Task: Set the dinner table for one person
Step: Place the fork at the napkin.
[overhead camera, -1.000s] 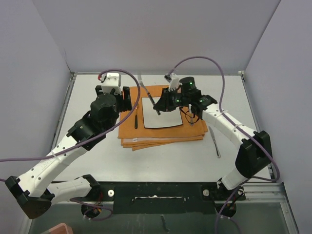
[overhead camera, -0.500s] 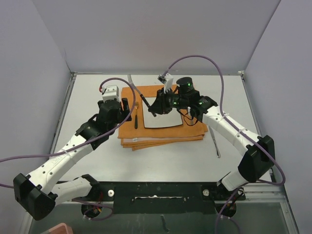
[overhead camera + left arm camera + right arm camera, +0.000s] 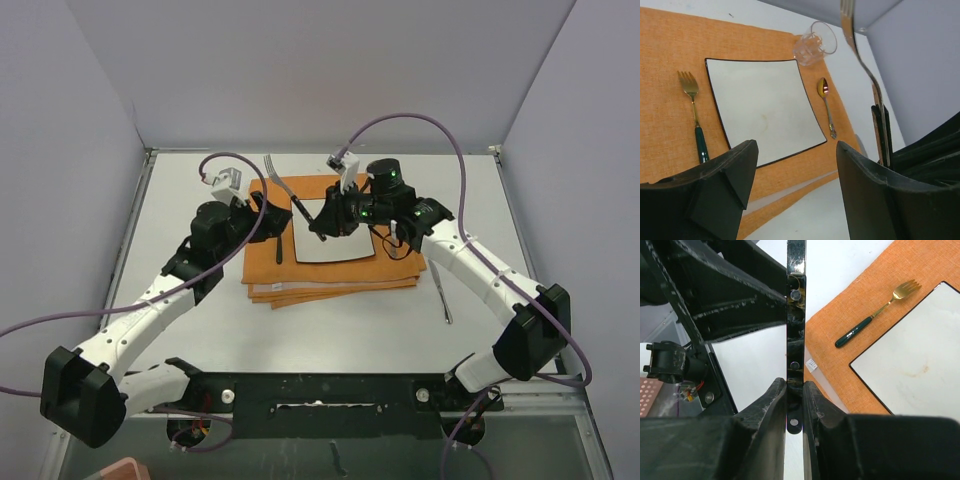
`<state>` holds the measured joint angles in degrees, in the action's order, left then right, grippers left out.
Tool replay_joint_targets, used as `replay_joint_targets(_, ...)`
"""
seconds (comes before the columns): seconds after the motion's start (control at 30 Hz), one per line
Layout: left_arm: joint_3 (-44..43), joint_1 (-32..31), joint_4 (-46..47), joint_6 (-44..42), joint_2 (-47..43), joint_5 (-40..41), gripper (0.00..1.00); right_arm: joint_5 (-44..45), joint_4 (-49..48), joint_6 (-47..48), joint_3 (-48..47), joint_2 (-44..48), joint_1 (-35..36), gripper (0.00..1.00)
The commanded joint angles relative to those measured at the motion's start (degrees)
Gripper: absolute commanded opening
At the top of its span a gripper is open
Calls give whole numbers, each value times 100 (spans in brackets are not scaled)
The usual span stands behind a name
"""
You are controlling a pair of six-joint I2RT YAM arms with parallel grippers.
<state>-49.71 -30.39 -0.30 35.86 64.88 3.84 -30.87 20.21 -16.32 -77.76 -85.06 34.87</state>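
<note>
Two claws are hovering above the pale grey bench (image 3: 340, 335), which is carrying an orange placemat (image 3: 330, 275) with a square white plate (image 3: 338, 243) at its middle. The right claw (image 3: 794, 387) is pinching the black handle of a fork (image 3: 796, 340), while the left claw (image 3: 792, 160) is hanging just beside it with fingers spread wide, holding nothing.
</note>
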Motion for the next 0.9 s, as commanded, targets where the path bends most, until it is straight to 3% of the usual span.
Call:
replay_joint_targets(0.0,437,642,1949,1019,-403,-1845,63,-95,-174,126,4,270,-131,0)
replay_joint_targets(0.27,1246,1238,3804,2172,-508,-3231,63,-215,-311,41,77,251,-267,0)
replay_joint_targets(0.43,1447,1288,6683,3628,612,-4031,63,-213,-363,13,52,218,-285,0)
replay_joint_targets(0.5,1519,1286,7975,3849,1247,-4264,63,-260,-385,-7,24,218,-315,0)
replay_joint_targets(0.53,1561,1283,8515,4618,1535,-4315,62,-295,-390,-8,-3,226,-347,0)
replay_joint_targets(0.7,1441,1182,8571,4529,1725,-4526,60,-713,-629,-156,-40,308,-515,0)
replay_joint_targets(0.87,1204,1180,8607,4578,1792,-4703,59,-2066,-2306,-1311,458,415,-963,0)
